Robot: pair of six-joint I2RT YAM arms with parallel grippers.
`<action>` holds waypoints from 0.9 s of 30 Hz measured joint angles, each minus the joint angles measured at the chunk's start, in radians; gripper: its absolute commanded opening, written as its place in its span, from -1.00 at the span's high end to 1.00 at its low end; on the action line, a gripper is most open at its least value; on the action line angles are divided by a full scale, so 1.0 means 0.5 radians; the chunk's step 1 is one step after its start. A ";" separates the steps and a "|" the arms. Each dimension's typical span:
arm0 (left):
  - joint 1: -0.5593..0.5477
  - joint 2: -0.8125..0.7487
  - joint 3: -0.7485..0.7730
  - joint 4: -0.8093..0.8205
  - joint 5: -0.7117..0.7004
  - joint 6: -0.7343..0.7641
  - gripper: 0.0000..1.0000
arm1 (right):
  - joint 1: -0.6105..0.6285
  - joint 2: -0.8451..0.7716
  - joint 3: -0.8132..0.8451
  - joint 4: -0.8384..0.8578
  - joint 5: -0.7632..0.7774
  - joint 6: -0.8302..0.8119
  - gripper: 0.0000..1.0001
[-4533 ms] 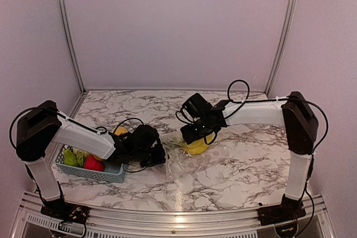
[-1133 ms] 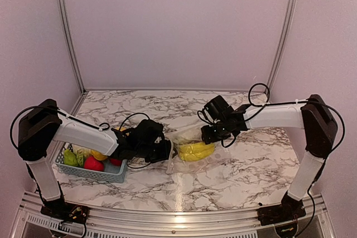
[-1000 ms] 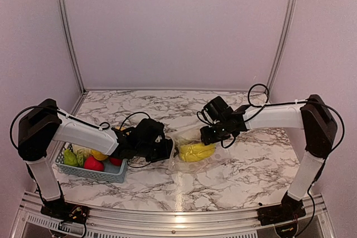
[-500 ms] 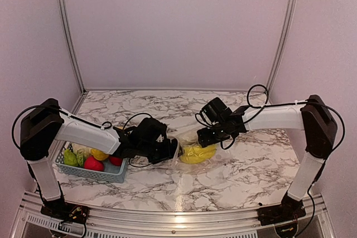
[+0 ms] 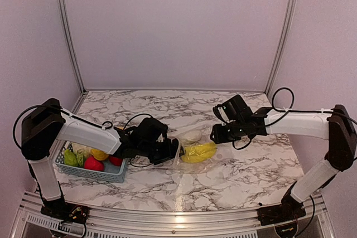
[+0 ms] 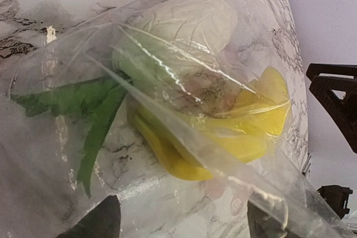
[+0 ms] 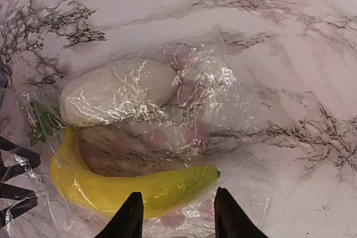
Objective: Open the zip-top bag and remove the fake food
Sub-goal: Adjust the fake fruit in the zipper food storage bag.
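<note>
Top external view: we see the right gripper (image 5: 214, 136) pulled back to the right edge of the zip-top bag (image 5: 222, 155). Half a second earlier it hung over the bag's far side, and its elbow has since swung out toward the right wall. With the gripper out of the way, the pale cabbage (image 5: 192, 136) now shows in full, just behind the yellow banana (image 5: 199, 151). Both are still inside the bag, which lies on the marble table (image 5: 251, 178) between the two arms, about where it lay a second ago.

The left gripper (image 5: 172, 150) sits at the bag's left end, hardly shifted from half a second ago but closer in than a second ago. From its wrist we see its fingers (image 6: 103, 221) spread wide, with crinkled film across the gap and a green leaf (image 6: 83, 97) beside the cabbage. We see no pinch on the plastic.

From the right wrist, its fingers (image 7: 131, 219) stand apart above the banana and clasp nothing. We cannot tell whether they touch the film.

The blue basket (image 5: 106, 176) by the left arm holds red, green and yellow pieces, as before.
</note>
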 measured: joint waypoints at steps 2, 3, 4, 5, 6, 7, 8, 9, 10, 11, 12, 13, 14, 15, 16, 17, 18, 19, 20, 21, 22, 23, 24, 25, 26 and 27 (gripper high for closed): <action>0.002 0.001 0.000 0.002 0.008 0.000 -0.61 | -0.018 -0.031 -0.079 0.024 -0.049 0.032 0.27; 0.002 0.002 0.000 0.002 0.010 0.000 -0.62 | -0.026 -0.038 -0.107 0.036 -0.064 0.045 0.29; 0.003 0.002 0.000 0.003 0.013 0.000 -0.62 | -0.040 -0.041 -0.135 0.047 -0.089 0.056 0.30; 0.004 0.002 0.000 0.004 0.014 0.000 -0.62 | -0.052 -0.040 -0.156 0.060 -0.107 0.069 0.32; 0.004 0.002 0.000 0.005 0.014 0.000 -0.62 | -0.066 -0.039 -0.176 0.077 -0.129 0.082 0.34; 0.005 0.003 0.000 0.008 0.017 0.000 -0.62 | -0.079 -0.037 -0.192 0.098 -0.151 0.093 0.35; 0.005 0.005 0.000 0.011 0.021 0.000 -0.62 | -0.091 -0.033 -0.208 0.129 -0.173 0.108 0.37; 0.005 0.005 0.000 0.014 0.024 0.000 -0.63 | -0.101 -0.028 -0.222 0.164 -0.193 0.119 0.37; 0.006 0.005 0.000 0.016 0.027 0.000 -0.63 | -0.111 -0.021 -0.234 0.195 -0.211 0.133 0.37; 0.006 0.005 0.000 0.018 0.028 0.000 -0.63 | -0.118 -0.011 -0.246 0.227 -0.229 0.145 0.36; 0.006 0.005 0.000 0.018 0.028 0.000 -0.64 | -0.122 -0.001 -0.253 0.253 -0.238 0.158 0.35; 0.006 0.005 0.000 0.019 0.029 0.000 -0.64 | -0.124 0.010 -0.269 0.295 -0.247 0.173 0.34; 0.007 0.005 0.000 0.021 0.029 0.000 -0.67 | -0.125 0.015 -0.278 0.321 -0.252 0.184 0.34; 0.007 0.005 0.000 0.025 0.029 0.000 -0.70 | -0.127 0.021 -0.287 0.349 -0.260 0.196 0.34; 0.008 0.005 0.000 0.029 0.029 0.000 -0.71 | -0.127 0.027 -0.292 0.370 -0.268 0.208 0.34; 0.008 0.005 0.000 0.031 0.029 0.001 -0.73 | -0.130 0.035 -0.293 0.391 -0.278 0.219 0.34; 0.008 0.005 0.000 0.033 0.030 0.001 -0.75 | -0.130 0.043 -0.294 0.412 -0.286 0.225 0.33; 0.009 0.005 0.000 0.034 0.030 0.000 -0.77 | -0.131 0.050 -0.294 0.428 -0.294 0.231 0.32; 0.010 0.005 0.000 0.035 0.030 -0.001 -0.79 | -0.131 0.053 -0.298 0.444 -0.300 0.235 0.30; 0.011 0.005 0.000 0.037 0.031 -0.002 -0.82 | -0.132 0.056 -0.306 0.463 -0.306 0.242 0.29; 0.014 0.005 0.000 0.040 0.033 -0.002 -0.84 | -0.132 0.057 -0.313 0.476 -0.311 0.249 0.28; 0.015 0.006 0.000 0.043 0.035 -0.002 -0.87 | -0.132 0.057 -0.320 0.488 -0.315 0.254 0.26; 0.017 0.008 0.000 0.045 0.037 -0.003 -0.91 | -0.132 0.059 -0.323 0.494 -0.319 0.256 0.24; 0.017 0.009 0.000 0.047 0.037 -0.002 -0.94 | -0.132 0.061 -0.323 0.499 -0.324 0.257 0.23; 0.017 0.015 0.000 0.048 0.037 -0.006 -0.97 | -0.132 0.069 -0.324 0.507 -0.331 0.255 0.22; 0.017 0.020 0.000 0.048 0.037 -0.002 -0.98 | -0.132 0.075 -0.324 0.512 -0.335 0.256 0.20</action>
